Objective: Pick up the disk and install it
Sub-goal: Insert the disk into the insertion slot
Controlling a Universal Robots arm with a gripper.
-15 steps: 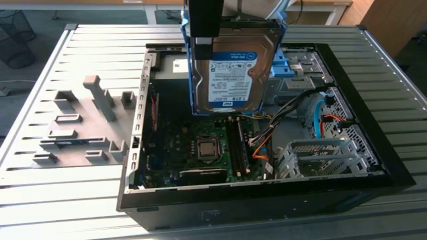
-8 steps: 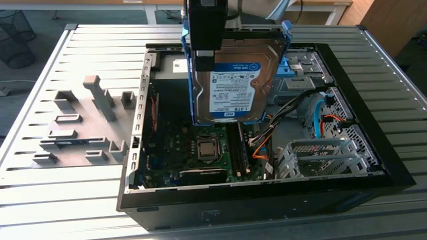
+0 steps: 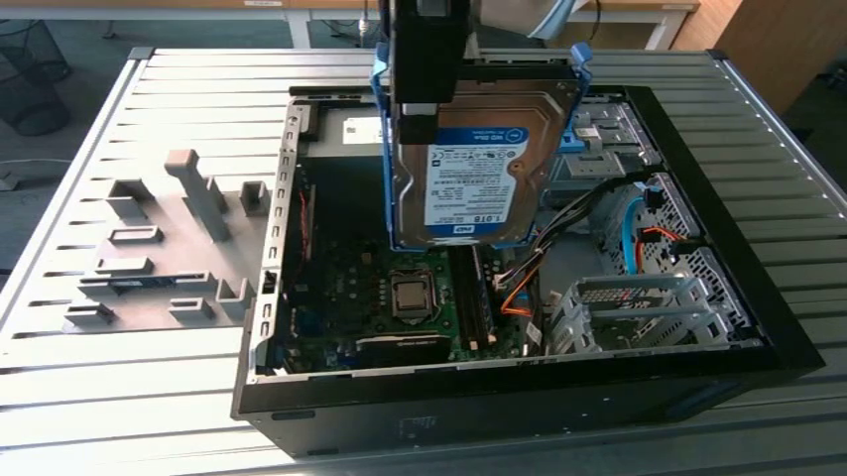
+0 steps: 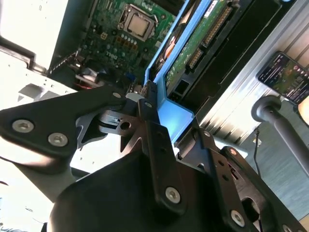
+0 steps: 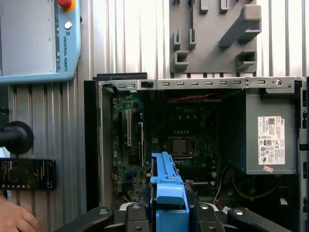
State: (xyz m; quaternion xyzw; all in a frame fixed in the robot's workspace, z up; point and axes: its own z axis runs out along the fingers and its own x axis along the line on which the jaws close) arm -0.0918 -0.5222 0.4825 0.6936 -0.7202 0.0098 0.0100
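Tool point(image 5: 169, 210) tight around disk point(image 3: 485, 175)

The disk point(image 3: 483, 169) has a dull coppery-brown metal face with a smooth white-and-blue paper label. Its bracket point(image 3: 580, 69) is glossy blue plastic. The gripper point(image 5: 169, 212) is matt black with bright metal screws. The table point(image 3: 133, 397) is ribbed pale metal, faintly shiny. The fixture plate point(image 3: 146, 268) looks like matt grey plastic.

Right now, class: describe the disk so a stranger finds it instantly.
Find the open black computer case on the slatted table. Above its motherboard, the gripper holds the disk. It alone is coppery brown, blue-bracketed, with a white-and-blue label.
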